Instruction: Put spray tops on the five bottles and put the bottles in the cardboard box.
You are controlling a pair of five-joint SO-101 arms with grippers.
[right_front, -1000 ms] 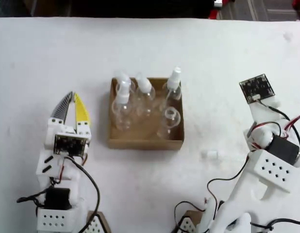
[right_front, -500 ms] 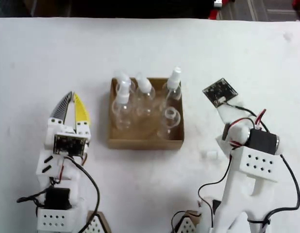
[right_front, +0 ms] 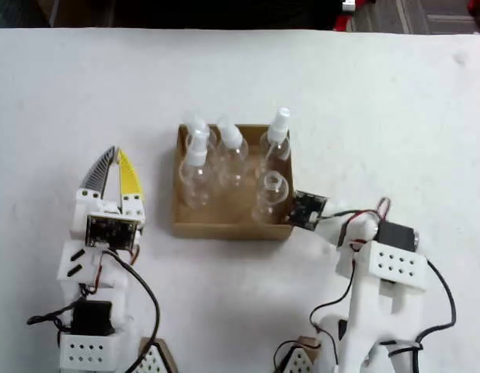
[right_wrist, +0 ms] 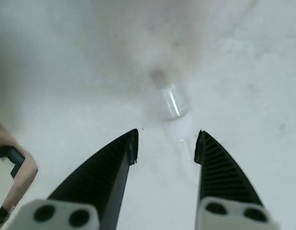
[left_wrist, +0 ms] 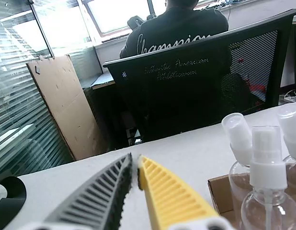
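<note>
Cardboard box (right_front: 232, 230) centre frame: four capped bottles (right_front: 231, 149), front-right bottle (right_front: 273, 186) open-necked. Spare spray top (right_wrist: 171, 108) lies on table (right_front: 380, 93) just ahead of right gripper (right_wrist: 166, 140), fingers spread to straddle it. Left gripper (right_front: 116, 155) lower left, pinched together, holding nothing.

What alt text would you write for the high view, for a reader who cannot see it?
A cardboard box in the middle of a white table holds five clear bottles: four wear spray tops, the fifth bottle has an open neck. The right arm bends low by the box's near right corner; the left pincer lies shut left of the box.
</note>
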